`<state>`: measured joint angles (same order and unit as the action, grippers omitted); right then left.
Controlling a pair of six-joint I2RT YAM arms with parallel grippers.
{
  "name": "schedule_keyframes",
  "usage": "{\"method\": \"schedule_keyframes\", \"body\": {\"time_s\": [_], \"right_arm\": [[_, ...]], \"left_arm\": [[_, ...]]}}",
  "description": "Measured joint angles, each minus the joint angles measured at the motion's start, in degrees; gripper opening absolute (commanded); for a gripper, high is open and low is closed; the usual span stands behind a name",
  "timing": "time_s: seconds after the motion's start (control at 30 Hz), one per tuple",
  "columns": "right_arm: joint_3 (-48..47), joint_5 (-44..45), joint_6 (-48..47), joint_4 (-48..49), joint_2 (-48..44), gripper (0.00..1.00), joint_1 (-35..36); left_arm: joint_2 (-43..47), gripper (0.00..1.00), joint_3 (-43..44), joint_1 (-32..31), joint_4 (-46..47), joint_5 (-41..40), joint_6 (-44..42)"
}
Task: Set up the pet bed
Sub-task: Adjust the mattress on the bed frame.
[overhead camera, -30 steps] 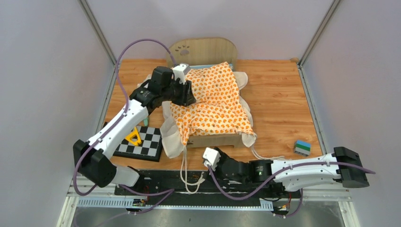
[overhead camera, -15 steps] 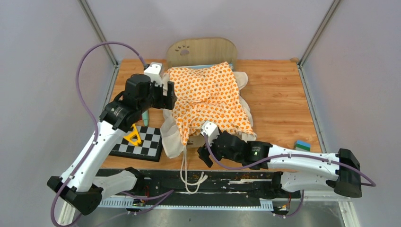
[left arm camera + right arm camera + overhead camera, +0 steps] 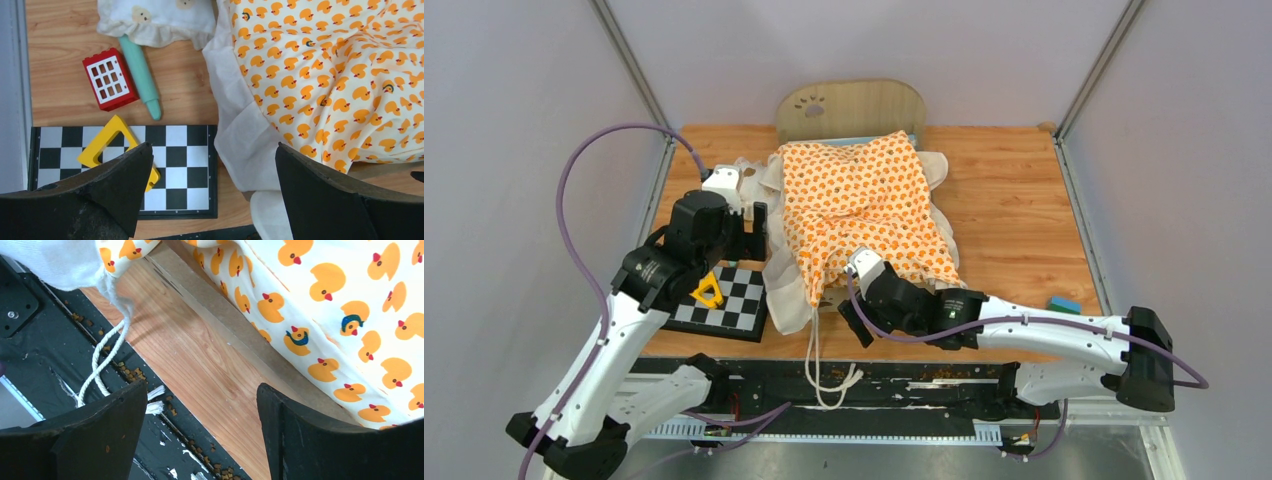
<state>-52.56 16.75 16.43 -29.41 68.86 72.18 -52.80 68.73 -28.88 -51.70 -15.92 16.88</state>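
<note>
The pet bed's rounded far end board [image 3: 852, 104] with a paw print stands at the back. Its near board [image 3: 235, 330] shows as a wood strip. An orange duck-print cushion [image 3: 864, 205] with cream edges lies over the frame and hides its base. My left gripper [image 3: 759, 226] is left of the cushion, over the board's corner. In its wrist view the left gripper [image 3: 212, 150] is open and holds nothing. My right gripper [image 3: 856, 318] is at the bed's near end. It too is open and empty, the right gripper [image 3: 200, 387] hanging over the table edge beside the white ties [image 3: 107, 360].
A small white pillow [image 3: 155, 17] lies left of the bed. A red block [image 3: 110, 79] and a teal stick [image 3: 142, 75] lie near it. A checkerboard [image 3: 724, 305] carries a yellow piece [image 3: 707, 290]. A blue-green block [image 3: 1064, 304] sits at the right. A black strip [image 3: 45, 355] runs along the front.
My left gripper has let go of the cushion, opened wide and drawn back left toward the near side. My right arm has shifted a little at the bed's near end.
</note>
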Motion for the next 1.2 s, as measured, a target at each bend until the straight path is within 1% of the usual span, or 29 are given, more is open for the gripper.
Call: {"method": "schedule_keyframes", "body": {"time_s": [0.2, 0.37, 0.53, 0.77, 0.97, 1.03, 1.1, 1.2], "right_arm": [[-1.0, 2.6, 2.1, -1.3, 0.5, 0.82, 0.0], [-1.5, 6.6, 7.6, -1.8, 0.6, 0.94, 0.0], [-2.9, 8.2, 10.9, -3.0, 0.6, 0.94, 0.0], [-2.9, 9.9, 13.7, -3.3, 0.3, 0.89, 0.1], [-4.6, 11.8, 13.5, -6.1, 0.5, 0.72, 0.0], [-6.0, 12.1, 12.9, -7.1, 1.0, 0.68, 0.0], [-7.6, 11.8, 12.6, -7.8, 2.0, 0.68, -0.4], [-9.2, 10.9, 12.5, -8.2, 3.7, 0.7, -1.1]], "left_arm": [[0.5, 0.99, -0.1, 0.0, -0.5, 0.5, 0.3], [-1.0, 0.99, -0.6, 0.0, -0.8, 1.0, 0.4], [-0.8, 1.0, -0.8, 0.0, -0.8, 2.2, 0.4], [-0.6, 0.99, -2.1, 0.0, -0.8, 3.7, 0.8], [-0.6, 0.99, -2.4, 0.0, -0.8, 4.0, 0.8], [-0.6, 1.0, -2.4, 0.0, -0.8, 4.1, 0.8], [-0.6, 0.99, -2.4, 0.0, -0.8, 4.3, 0.8], [-0.6, 0.99, -2.4, 0.0, -0.8, 4.4, 0.9]]}}
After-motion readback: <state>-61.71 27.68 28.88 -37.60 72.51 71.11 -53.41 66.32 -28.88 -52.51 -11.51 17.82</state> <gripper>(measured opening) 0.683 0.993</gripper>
